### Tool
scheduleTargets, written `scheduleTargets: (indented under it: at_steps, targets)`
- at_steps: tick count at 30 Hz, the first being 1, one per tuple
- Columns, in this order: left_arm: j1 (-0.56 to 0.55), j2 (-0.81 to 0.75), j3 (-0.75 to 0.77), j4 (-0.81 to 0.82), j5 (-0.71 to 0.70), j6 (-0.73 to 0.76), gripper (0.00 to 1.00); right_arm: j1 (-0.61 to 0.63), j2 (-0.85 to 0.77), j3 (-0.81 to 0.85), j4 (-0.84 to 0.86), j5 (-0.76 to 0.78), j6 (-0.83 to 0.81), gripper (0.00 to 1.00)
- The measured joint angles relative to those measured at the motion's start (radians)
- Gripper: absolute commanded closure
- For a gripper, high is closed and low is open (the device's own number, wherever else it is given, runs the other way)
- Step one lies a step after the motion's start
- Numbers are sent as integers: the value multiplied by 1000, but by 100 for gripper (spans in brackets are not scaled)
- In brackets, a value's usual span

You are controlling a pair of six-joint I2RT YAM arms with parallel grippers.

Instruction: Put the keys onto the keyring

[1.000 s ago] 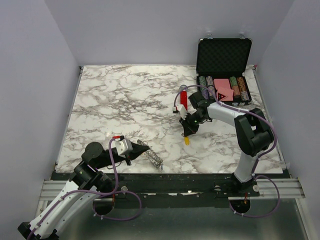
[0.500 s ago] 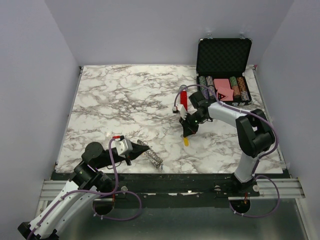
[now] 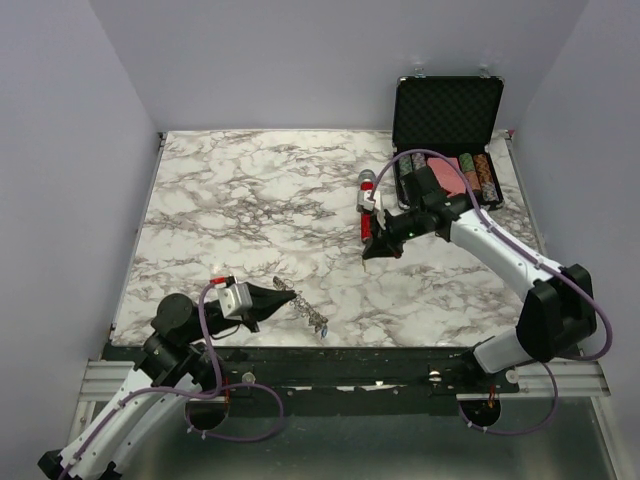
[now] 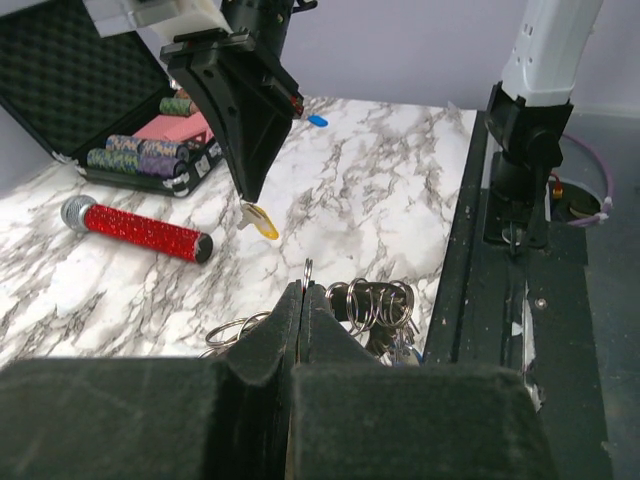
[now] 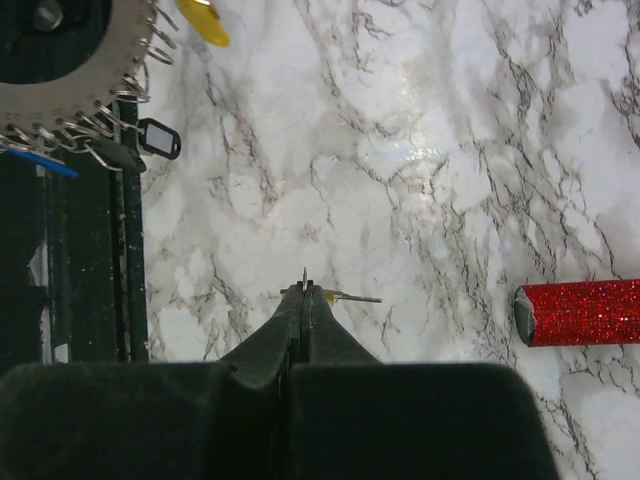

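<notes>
The left gripper [image 4: 301,295] is closed tight on the keyring [image 4: 372,303], pinching one thin wire loop between its fingertips. The rest of the ring's bunched loops hang above the marble table [image 3: 260,200] just beside the near edge, towards the left arm's side.

The right gripper [image 5: 303,295] is closed as well and holds a yellow-headed key [image 4: 262,223]. In the right wrist view the silver blade sticks out sideways from the fingertips, with only a sliver of the yellow head showing. This gripper hangs above the table right of centre, well apart from the keyring.

A red cylinder [image 4: 140,228] with a silver cap lies on its side on the table, between the right gripper and the case.

At the back right corner stands a black case [image 3: 447,110], open, with its foam-lined lid upright. Inside it, striped poker chips [image 4: 150,152] lie in rows of stacks on their sides, and a pink box [image 4: 180,128] sits between the rows.

In the right wrist view, a second yellow head [image 5: 205,20] and a small black tag [image 5: 160,138] show just beside the ring's rim. Whether they hang from the loops cannot be told. A small blue piece [image 4: 317,121] lies alone on the table, farther off.
</notes>
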Motion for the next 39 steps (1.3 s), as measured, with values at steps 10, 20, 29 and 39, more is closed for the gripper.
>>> scheduleTargets:
  at_steps: [10,20,29,39]
  targets:
    - [0,-84,-36,59,-8,-56,100,0,-53,105,-111,-157,-44,100]
    - [0,-117,-46,68,-14,-79,100,0,-53,169,-150,-258,-37,100]
    - [0,-120,-46,74,-14,-80,100,0,-54,199,-163,-305,-19,99]
    - [0,-121,-48,81,-14,-84,100,0,-72,147,-131,-347,10,100]
